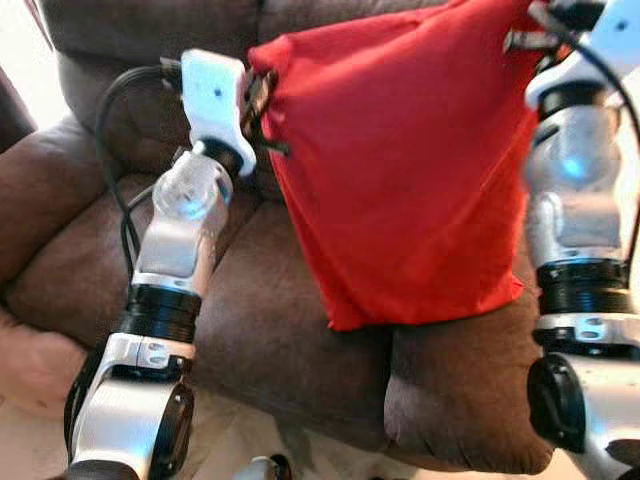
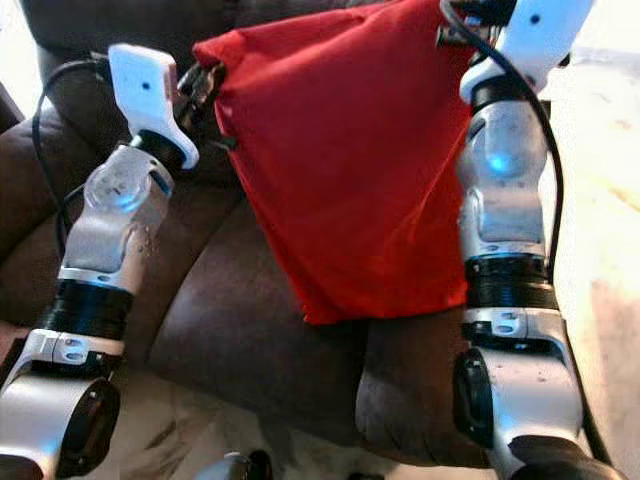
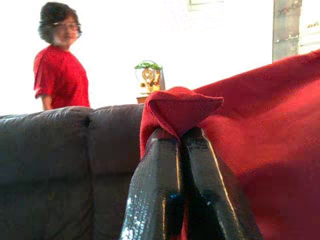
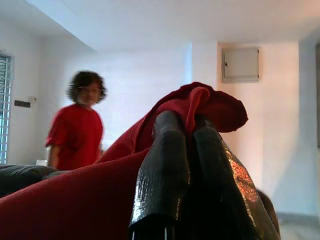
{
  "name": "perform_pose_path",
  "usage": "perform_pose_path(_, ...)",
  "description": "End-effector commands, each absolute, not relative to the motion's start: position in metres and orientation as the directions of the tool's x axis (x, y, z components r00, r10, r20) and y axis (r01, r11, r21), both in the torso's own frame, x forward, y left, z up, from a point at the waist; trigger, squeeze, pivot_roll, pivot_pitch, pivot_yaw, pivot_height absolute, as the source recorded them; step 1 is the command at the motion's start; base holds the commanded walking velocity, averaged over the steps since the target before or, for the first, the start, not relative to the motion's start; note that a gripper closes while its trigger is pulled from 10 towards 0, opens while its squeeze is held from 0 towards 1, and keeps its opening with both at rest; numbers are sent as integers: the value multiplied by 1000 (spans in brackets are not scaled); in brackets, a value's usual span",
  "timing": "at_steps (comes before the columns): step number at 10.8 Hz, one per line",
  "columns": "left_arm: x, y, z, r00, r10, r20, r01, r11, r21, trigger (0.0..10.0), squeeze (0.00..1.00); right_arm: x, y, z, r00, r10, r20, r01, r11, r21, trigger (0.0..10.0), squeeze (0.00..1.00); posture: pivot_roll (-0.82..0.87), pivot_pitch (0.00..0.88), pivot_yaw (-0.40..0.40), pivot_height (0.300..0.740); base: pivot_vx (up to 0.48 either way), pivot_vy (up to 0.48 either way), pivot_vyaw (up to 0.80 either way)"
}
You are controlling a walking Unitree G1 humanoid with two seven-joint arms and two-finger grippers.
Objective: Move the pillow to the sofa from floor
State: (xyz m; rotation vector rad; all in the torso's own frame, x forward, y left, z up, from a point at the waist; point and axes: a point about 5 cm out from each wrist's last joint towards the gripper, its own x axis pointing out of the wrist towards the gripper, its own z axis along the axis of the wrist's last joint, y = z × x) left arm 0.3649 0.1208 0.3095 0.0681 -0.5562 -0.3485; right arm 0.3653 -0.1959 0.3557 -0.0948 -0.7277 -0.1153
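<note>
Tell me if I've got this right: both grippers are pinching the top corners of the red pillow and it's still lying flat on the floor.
Not quite. Both the left gripper and the right gripper do pinch the red pillow by its top corners, but it is not lying on the floor. The left eye view shows it hanging upright in front of the brown sofa, over the seat.

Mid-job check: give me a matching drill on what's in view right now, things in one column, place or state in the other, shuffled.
Things:
1. red pillow
2. left gripper
3. right gripper
4. brown sofa
5. person in a red shirt

Place or state:
A. stands behind the sofa back
B. pinches the pillow's corner on the robot's right
C. hangs above the seat cushion
D. pinches the pillow's corner on the robot's left
E. directly below the pillow

Pairs: 1-C, 2-D, 3-B, 4-E, 5-A
</note>
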Motion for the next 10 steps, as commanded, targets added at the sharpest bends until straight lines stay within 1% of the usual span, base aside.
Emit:
perform_pose_path(1, 354, 124, 338, 727, -344, 594, 306, 937, 169, 10000, 0, 354, -193, 382, 677, -45, 734, 137, 988, -66, 10000, 0, 36, 94, 15, 739, 0, 0, 0)
perform_pose_path(4, 343, 124, 357, 679, -387, 624, 346, 918, 193, 10000, 0, 338, -210, 407, 622, -62, 781, 213, 973, -92, 10000, 0, 12, 74, 14, 739, 0, 0, 0)
perform_pose_path(6, 338, 122, 367, 658, -404, 635, 365, 909, 201, 10000, 0, 332, -216, 421, 618, -74, 783, 243, 965, -101, 10000, 0, 2, 66, 13, 739, 0, 0, 0)
perform_pose_path(7, 333, 122, 374, 644, -411, 645, 375, 905, 202, 10000, 0, 330, -219, 425, 640, -86, 764, 246, 964, -97, 10000, 0, -3, 63, 13, 739, 0, 0, 0)
perform_pose_path(8, 330, 123, 379, 635, -410, 654, 380, 904, 198, 10000, 0, 327, -217, 428, 644, -82, 760, 239, 966, -98, 10000, 0, -6, 60, 12, 739, 0, 0, 0)
perform_pose_path(9, 325, 130, 390, 619, -393, 680, 366, 910, 193, 10000, 0, 321, -215, 436, 640, -71, 765, 240, 964, -111, 10000, 0, -12, 57, 12, 739, 0, 0, 0)
perform_pose_path(10, 318, 135, 400, 601, -376, 706, 374, 912, 167, 10000, 0, 316, -214, 442, 640, -78, 765, 228, 969, -92, 10000, 0, -12, 56, 11, 739, 0, 0, 0)
